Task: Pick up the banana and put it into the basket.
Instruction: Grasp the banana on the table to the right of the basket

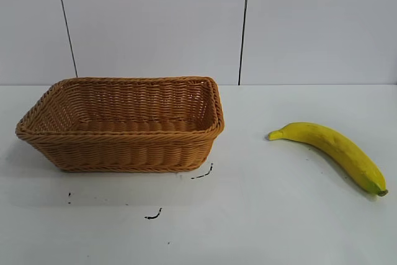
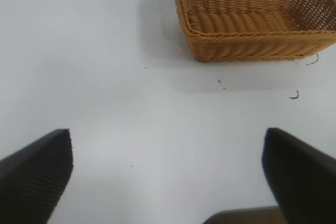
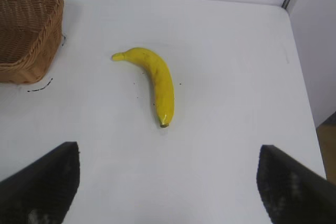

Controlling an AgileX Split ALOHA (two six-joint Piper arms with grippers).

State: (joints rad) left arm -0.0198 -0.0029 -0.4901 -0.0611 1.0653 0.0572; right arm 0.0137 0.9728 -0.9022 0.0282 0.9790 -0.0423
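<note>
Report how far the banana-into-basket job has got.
Nothing is done yet: the banana lies on the table, apart from the empty basket. In hand: the right hand, open, looks down at the banana. Left: grasp, carry, drop in. The left hand is open too.

1. No legible text, label, brand, number or sign is seen on the basket (image 1: 124, 125).
2. None is seen on the banana (image 1: 332, 150) beside the basket, nor on the table (image 1: 260, 221).
</note>
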